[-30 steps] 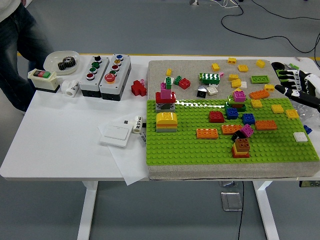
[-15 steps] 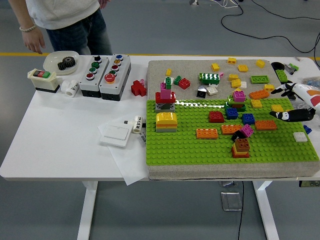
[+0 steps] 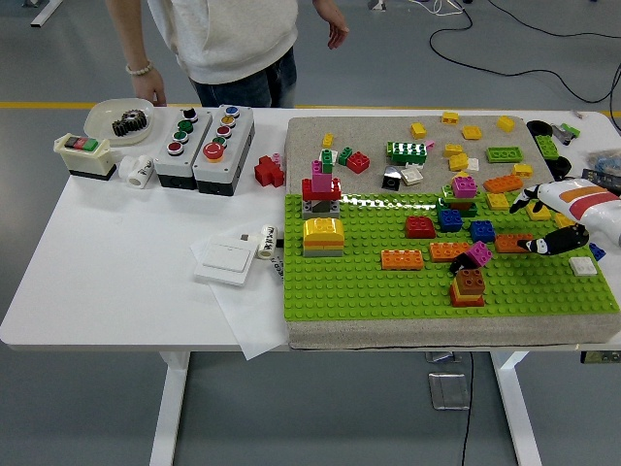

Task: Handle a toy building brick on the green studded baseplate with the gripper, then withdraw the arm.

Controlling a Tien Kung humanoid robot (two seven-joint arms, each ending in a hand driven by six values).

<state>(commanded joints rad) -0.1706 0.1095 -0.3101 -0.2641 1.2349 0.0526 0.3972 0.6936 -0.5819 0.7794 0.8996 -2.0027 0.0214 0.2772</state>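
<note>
Right hand [image 3: 555, 221]: reached in from the right edge over the green baseplate [image 3: 388, 291], white-shelled, with dark fingers [image 3: 553, 242] pointed left and spread, nothing pinched between them.
Target, as judged: most likely the orange brick [image 3: 511, 243] just left of the fingertips, the nearest piece in the line of reach; contact not seen.
Baseplate: laid on a grey slab [image 3: 369, 131] at the right half of the white table [image 3: 116, 282], presumably so bricks could be pressed down without sliding.
Bricks on the plate: red [image 3: 419, 227] and blue [image 3: 482, 230] pieces near the middle, a long orange one [image 3: 402, 259] nearer, a brown-topped stack [image 3: 469, 286] toward the near edge, a yellow-roofed block [image 3: 323, 236] at the left.
Loose bricks: scattered on the far part of the slab, apparently kept as a supply within reach.
Left hand: not in the frame.
Person [image 3: 238, 39]: stood at the far side, left of centre, one hand [image 3: 147, 89] hanging by a white dish holding a gear [image 3: 128, 122], touching nothing on the plate.
Clutter at left: two button boxes [image 3: 204, 136] and a white switch plate [image 3: 222, 261], well apart from the work.
Progress, as judged: approach stage, grasp not yet made, withdrawal to come.
</note>
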